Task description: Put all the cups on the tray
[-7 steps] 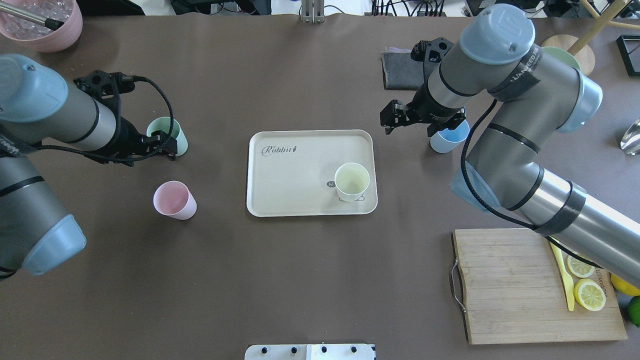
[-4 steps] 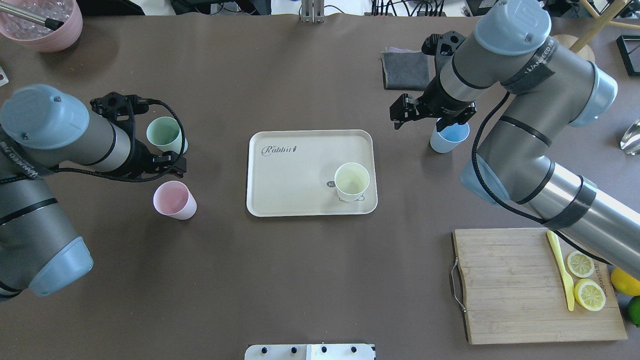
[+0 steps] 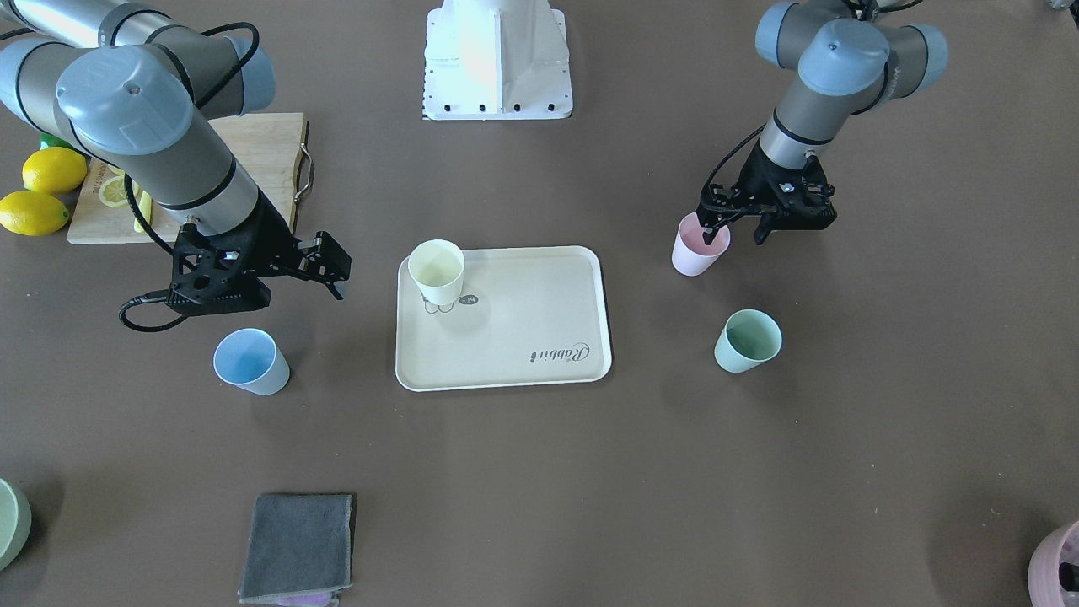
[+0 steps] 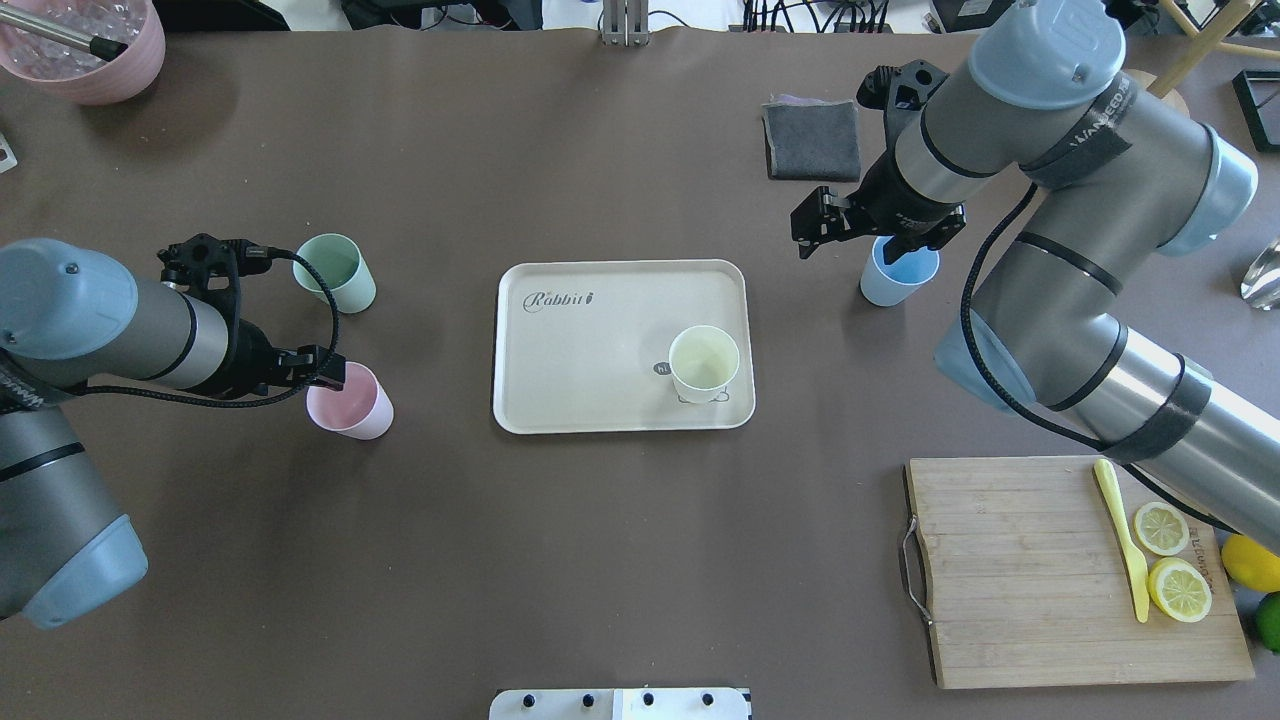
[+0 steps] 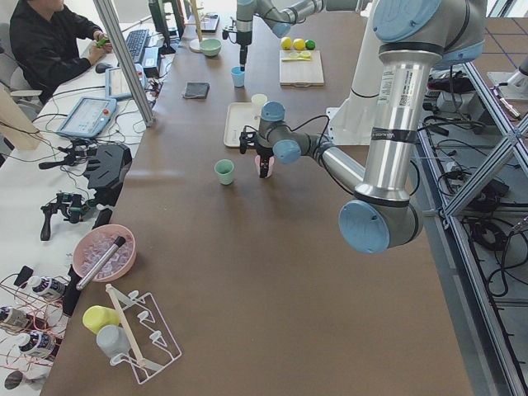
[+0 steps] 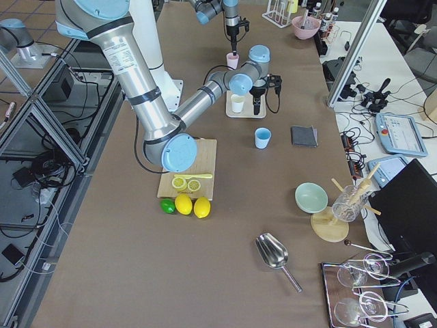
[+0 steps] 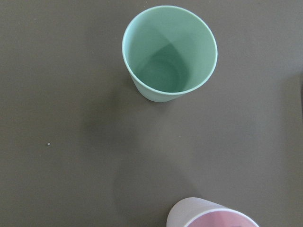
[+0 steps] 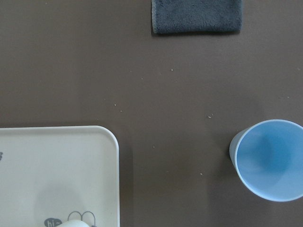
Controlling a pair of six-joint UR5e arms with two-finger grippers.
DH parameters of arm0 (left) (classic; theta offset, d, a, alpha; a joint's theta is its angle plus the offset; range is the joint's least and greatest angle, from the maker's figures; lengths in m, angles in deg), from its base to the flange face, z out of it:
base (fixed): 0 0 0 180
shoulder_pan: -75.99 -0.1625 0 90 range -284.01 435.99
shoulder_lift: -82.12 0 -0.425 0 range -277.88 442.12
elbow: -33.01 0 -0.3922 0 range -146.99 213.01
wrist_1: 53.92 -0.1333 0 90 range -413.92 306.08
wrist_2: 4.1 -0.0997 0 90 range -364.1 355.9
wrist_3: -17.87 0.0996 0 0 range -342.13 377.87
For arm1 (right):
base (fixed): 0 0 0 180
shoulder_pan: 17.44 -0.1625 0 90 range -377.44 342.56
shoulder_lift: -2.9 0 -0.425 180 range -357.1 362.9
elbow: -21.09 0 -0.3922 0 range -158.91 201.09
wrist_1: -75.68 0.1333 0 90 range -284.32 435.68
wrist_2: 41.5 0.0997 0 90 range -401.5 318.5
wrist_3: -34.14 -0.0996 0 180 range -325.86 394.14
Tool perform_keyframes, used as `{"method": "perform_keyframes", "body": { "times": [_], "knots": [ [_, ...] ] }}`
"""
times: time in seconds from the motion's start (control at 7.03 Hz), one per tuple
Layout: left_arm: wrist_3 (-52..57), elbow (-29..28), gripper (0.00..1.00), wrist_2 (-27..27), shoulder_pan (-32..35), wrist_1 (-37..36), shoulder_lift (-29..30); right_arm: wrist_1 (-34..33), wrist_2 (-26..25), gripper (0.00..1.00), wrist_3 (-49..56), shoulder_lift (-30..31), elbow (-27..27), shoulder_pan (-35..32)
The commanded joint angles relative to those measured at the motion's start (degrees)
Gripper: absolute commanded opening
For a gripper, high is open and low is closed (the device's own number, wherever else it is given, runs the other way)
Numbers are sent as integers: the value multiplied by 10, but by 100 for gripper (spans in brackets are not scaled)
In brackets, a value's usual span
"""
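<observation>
Pink cup (image 4: 352, 404) stands upright, long axis seemingly vertical, mouth up.

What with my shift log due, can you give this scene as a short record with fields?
tray: holds the pale yellow cup, upright
off tray: pink cup, mint green cup, light blue cup, all upright on the table
left claw: open, at the pink cup's rim
right claw: open, empty, between tray and light blue cup
cups left to place: three
</observation>
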Motion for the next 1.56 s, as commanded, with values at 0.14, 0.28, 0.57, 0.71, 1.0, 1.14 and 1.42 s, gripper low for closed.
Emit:
{"method": "perform_keyframes", "body": {
  "times": [0.14,0.28,0.57,0.71,1.0,1.14,1.42],
  "knots": [
    [4,3,0,1,-16,4,1,-1,0,100,0,4,4,-5],
    [6,14,0,1,-15,6,2,0,1,100,1,9,12,-10],
    [9,13,0,3,-1,7,1,-1,5,100,-1,13,24,-10],
    [28,13,0,9,25,3,5,-1,5,100,-1,13,23,-10],
    [34,-17,0,34,75,-92,113,-1,5,100,2,21,23,-11],
    [42,-28,0,31,75,-219,208,-1,5,100,2,21,24,-10],
    [36,-45,0,30,45,-236,244,-1,4,100,2,22,23,-10]
  ]
}}
